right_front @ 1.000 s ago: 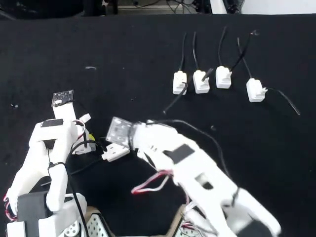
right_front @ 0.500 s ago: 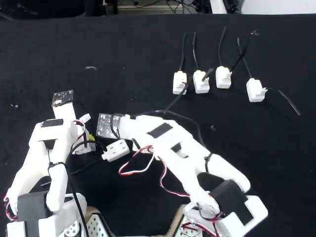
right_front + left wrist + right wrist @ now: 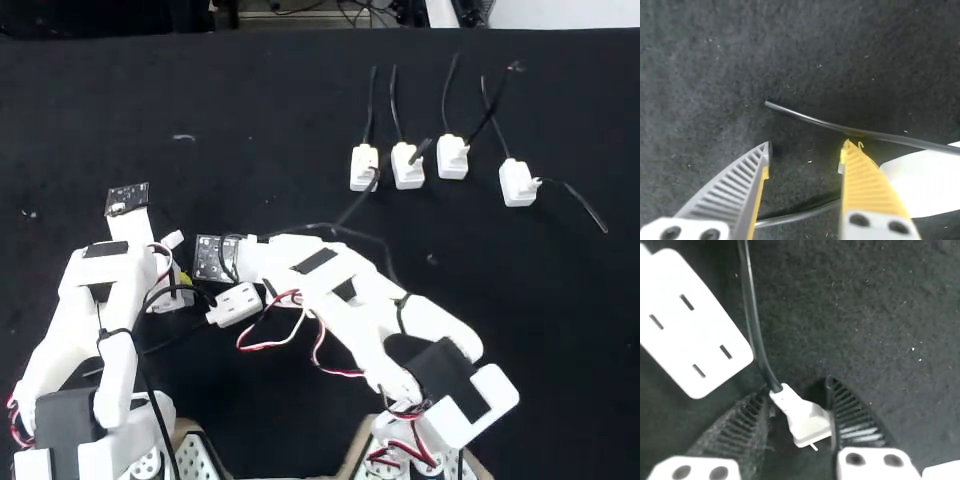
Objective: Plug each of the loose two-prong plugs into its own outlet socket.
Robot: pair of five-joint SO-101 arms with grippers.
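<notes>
High view: black-covered table (image 3: 250,120); a row of four white outlet blocks, each with a black cord trailing toward the far edge, lies well apart from both arms. One white outlet block (image 3: 236,303) lies flat near the front of the table, between the two arms, with the right arm stretched across so that its wrist sits just beside it. Right wrist view: right gripper (image 3: 797,390) is open around a white two-prong plug (image 3: 807,422), its ribbed fingers standing part open on the plug's two sides; the prongs point away from the outlet block, and the plug's cord (image 3: 752,315) runs off past the block's edge. The block shows four slots facing up, none filled. Left wrist view: left gripper (image 3: 805,150) is spread wide just above the cloth with nothing between its fingers; a thin black cable (image 3: 810,119) crosses just beyond the two fingertips, nearly touching the yellow one.
</notes>
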